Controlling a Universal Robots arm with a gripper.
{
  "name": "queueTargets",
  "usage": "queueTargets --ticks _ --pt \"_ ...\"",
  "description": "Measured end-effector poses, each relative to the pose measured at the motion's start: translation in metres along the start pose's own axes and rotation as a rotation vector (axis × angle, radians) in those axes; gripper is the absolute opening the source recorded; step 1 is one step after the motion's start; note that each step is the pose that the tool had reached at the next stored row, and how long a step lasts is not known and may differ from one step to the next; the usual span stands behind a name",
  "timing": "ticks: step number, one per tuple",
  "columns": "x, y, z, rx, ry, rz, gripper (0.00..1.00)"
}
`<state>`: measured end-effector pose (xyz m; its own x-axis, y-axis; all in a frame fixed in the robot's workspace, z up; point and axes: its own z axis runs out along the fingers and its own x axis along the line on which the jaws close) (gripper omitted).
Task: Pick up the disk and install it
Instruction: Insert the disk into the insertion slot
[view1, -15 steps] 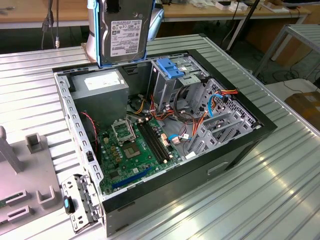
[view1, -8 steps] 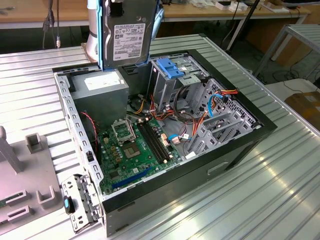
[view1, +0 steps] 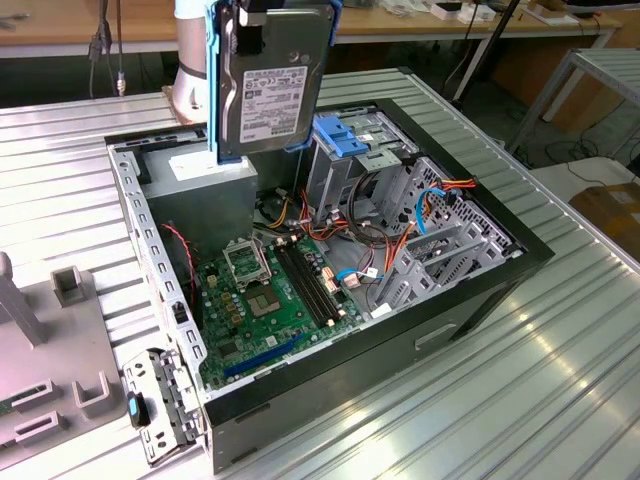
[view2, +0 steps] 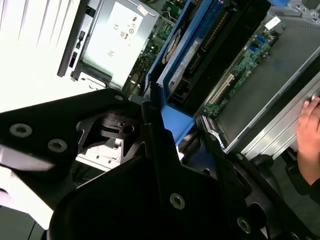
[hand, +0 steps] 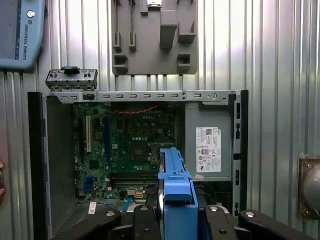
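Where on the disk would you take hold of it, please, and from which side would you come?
Probably from above at its short end, pinching the two broad faces, as the gripper does now with the disk hanging upright over the open case. Those faces are flat and parallel, and the blue rails are left free.

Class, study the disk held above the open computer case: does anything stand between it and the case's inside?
Nothing visible does. The hand holds the disk in the air above the open case; loose cables lie beside the drive cage inside.
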<state>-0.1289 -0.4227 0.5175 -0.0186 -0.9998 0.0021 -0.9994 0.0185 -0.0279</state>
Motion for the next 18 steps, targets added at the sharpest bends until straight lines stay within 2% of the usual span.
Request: queueTargets --ticks 4,7,9,14,16,17,18 --pt "0.0136 -0.0003 0.0008 -0.0001 0.0020 0.000 0.37" --pt "0.0209 -0.0004 0.0011 0.0000 0.0039 0.000 0.37" --pt "0.0291 -0.0006 0.0017 0.0001 0.0059 0.000 0.37" --pt "0.0420 -0.0021 0.0030 0.0002 0.0103 0.000 0.37" --pt "0.0437 -0.0082 0.0043 0.0002 0.0141 0.000 0.37" --pt "0.0438 -0.0185 0.0058 0.0002 0.0176 0.000 0.37" --pt "0.0437 -0.0231 0.0067 0.0003 0.0188 0.000 0.37"
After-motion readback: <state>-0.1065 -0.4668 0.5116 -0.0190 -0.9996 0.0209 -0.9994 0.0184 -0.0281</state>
